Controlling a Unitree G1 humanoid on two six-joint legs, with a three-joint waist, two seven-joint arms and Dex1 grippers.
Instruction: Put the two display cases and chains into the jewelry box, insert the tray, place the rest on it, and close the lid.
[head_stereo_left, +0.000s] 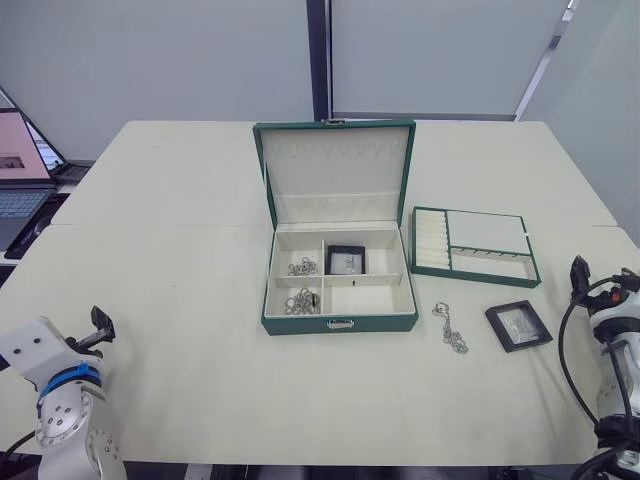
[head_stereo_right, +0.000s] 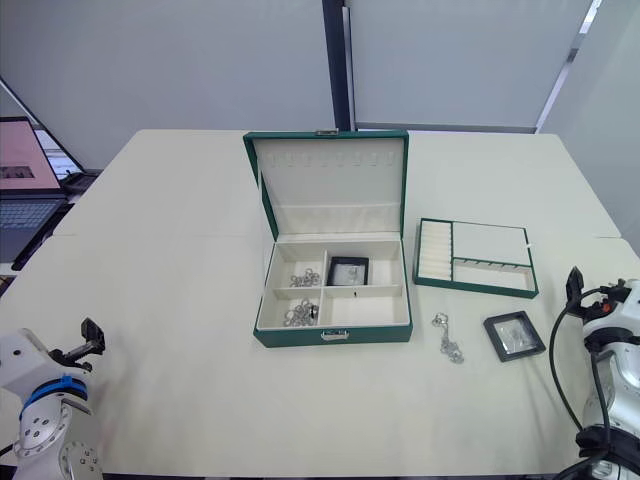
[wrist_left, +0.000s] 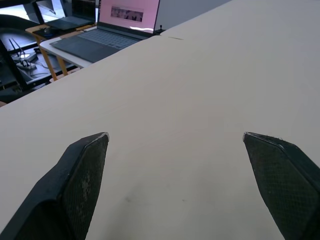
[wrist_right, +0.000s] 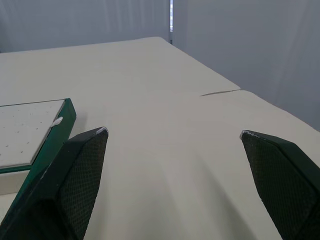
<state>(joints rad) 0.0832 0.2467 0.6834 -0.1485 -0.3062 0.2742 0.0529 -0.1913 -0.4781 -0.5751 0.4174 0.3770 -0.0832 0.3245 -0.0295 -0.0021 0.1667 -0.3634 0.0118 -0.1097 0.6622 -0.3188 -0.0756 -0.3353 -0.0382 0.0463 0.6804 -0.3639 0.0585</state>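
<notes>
Sitting open at frame centre on the cream surface (head_stereo_left: 180, 300): large dark green cream-lined jewelry box (head_stereo_left: 339, 323), hinged green lid (head_stereo_left: 335, 170) upright, holding two silver chain heaps (head_stereo_left: 302, 267) and one black-framed square display case (head_stereo_left: 346, 261). Right of it: shallow green-rimmed tray (head_stereo_left: 474, 246), third loose silver chain (head_stereo_left: 450, 327), second black display case (head_stereo_left: 518, 325). Left gripper (wrist_left: 175, 145) and right gripper (wrist_right: 172, 140) low at the corners, jaws wide, empty.

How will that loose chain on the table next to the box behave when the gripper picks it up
The chain lies in a thin, limp squiggle on the table, so it will probably droop and dangle rather than hold shape. Its fine links look light, and may slip between the wide-open right gripper fingers unless pinched squarely.
</notes>
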